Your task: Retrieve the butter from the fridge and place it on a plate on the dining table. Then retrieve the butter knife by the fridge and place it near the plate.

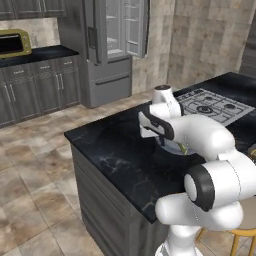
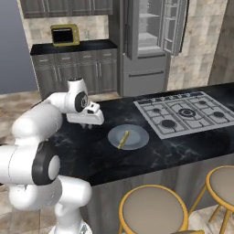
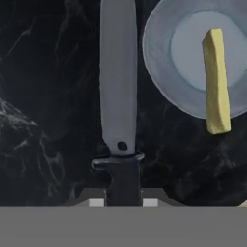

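The gripper is clenched on the dark handle of the knife, just behind the guard, and in the hand view the grey blade runs straight out from the fingers over the black marbled table. The plate lies just beside the blade, and the butter rests on it with one end overhanging the rim, so the first half of the task looks done. From the right base view the gripper hangs low over the table, near the plate with the butter on it, while the fridge stands well back with a door open. The knife should handle as a light, stiff, slender thing: it will not bend or crush, but smooth metal is likely slippery, and a long blade held at one end may pivot in the jaws. The handle is the sensible place to hold, as it is thicker and better suited to the pads than the flat blade. I cannot tell whether the blade touches the tabletop (the hand view looks straight along it). Set low and released gently, it should lie flat without rolling; dropped from height it could skid into the plate.
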### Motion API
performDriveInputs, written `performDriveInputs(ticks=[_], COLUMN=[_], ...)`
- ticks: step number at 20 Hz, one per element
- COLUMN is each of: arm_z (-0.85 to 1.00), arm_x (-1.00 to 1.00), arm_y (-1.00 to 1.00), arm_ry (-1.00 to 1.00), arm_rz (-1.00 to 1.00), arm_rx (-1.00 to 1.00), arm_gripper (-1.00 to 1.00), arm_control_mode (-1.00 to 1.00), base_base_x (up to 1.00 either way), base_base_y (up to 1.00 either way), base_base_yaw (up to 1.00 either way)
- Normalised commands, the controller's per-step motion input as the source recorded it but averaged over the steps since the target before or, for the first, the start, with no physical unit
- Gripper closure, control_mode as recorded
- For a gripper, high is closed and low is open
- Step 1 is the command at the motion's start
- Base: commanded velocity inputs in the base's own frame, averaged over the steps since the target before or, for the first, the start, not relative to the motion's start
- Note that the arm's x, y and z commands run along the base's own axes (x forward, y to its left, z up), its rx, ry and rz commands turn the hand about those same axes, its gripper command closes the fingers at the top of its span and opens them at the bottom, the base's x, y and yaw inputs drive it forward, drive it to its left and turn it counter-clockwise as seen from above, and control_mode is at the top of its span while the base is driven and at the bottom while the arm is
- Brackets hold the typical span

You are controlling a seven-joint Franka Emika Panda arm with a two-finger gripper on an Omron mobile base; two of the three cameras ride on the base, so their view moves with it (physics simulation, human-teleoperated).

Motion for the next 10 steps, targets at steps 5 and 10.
performDriveInputs(ticks=[5, 10], arm_z=[-0.37, -0.32], arm_x=[0.39, 0.18], arm_y=[0.0, -0.13], arm_ry=[-0.16, -0.11], arm_rz=[-0.02, 0.02], arm_rx=[-0.01, 0.0], arm_gripper=[1.0, 1.0], arm_control_mode=[-1.0, -1.0], base_base_x=[0.0, 0.0], base_base_y=[0.0, 0.0], base_base_yaw=[0.0, 0.0])
